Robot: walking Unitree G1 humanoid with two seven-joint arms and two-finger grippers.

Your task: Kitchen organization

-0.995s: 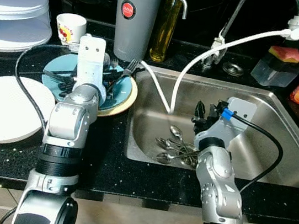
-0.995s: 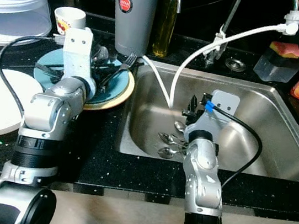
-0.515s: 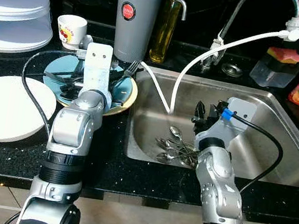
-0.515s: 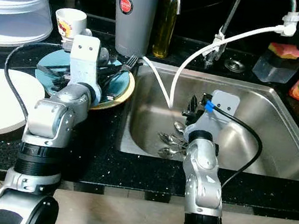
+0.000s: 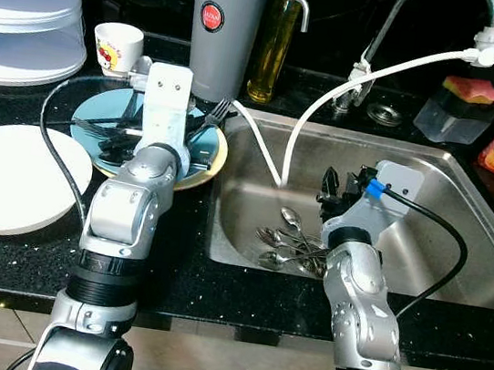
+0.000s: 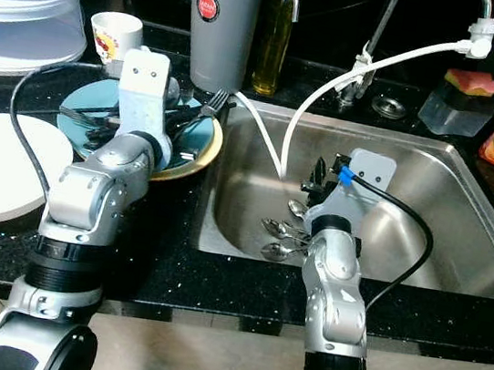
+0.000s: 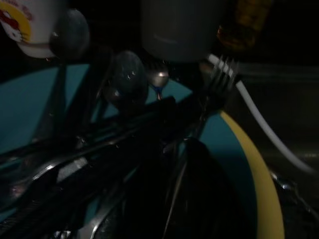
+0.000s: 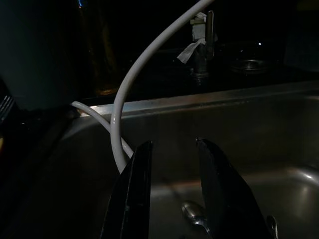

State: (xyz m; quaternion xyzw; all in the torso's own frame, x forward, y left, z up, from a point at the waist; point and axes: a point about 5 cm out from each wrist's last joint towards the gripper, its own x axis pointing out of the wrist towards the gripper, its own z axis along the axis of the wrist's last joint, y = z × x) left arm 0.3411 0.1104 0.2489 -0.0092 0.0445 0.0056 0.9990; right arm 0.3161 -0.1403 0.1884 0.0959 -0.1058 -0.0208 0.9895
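Sink [image 5: 467, 193] at counter's right; blue plate [image 5: 199, 146] on yellow plate beside sink's left rim, loaded with dark cutlery [image 5: 112, 129]. Left gripper [image 7: 149, 164] directly over cutlery, finger spread indeterminable. Right gripper [image 8: 172, 189] parted, empty, spoons [image 5: 290, 242] well below, handles pointing rightward along basin floor.

We see our left arm reaching over the blue plate [image 6: 80, 129] stacked on a yellow one [image 6: 198, 155], where dark cutlery and a fork [image 6: 211, 102] lie. Our right gripper [image 6: 320, 179] hangs above the steel sink [image 6: 461, 234], its fingers parted, well above a cluster of spoons [image 6: 278, 235]. A white hose [image 6: 335, 82] curves down from the tap into the sink.
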